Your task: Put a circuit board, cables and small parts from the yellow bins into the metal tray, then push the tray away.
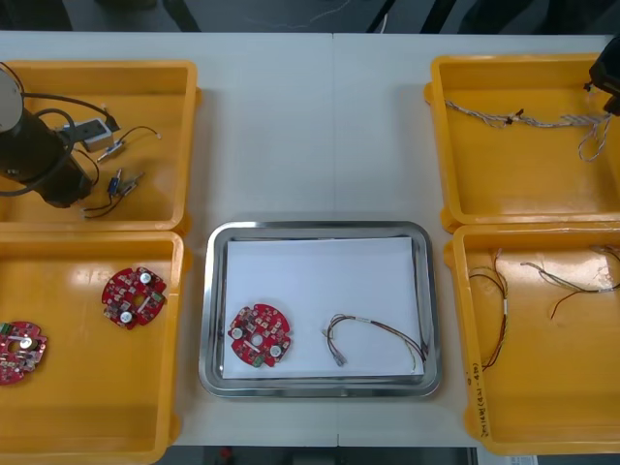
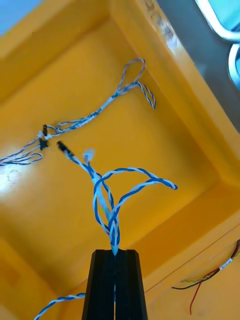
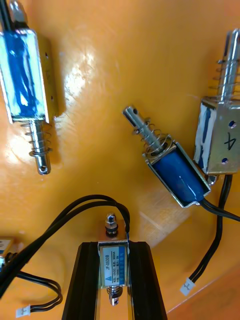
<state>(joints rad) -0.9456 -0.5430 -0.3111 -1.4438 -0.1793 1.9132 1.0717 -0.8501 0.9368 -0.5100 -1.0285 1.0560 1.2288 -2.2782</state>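
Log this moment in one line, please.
left gripper, far left bin: shut on small metal part; right gripper, far right bin: shut on blue-white cable; tray: circuit board, dark cable

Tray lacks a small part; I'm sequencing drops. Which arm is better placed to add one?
Left. The left gripper is shut on a small part in the far left bin; the right gripper holds a twisted cable over the far right bin.

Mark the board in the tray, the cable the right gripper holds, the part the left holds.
Board (image 1: 260, 336): front view, centre.
Cable (image 2: 112, 227): right wrist view, twisted bundle.
Part (image 3: 114, 265): left wrist view, label.
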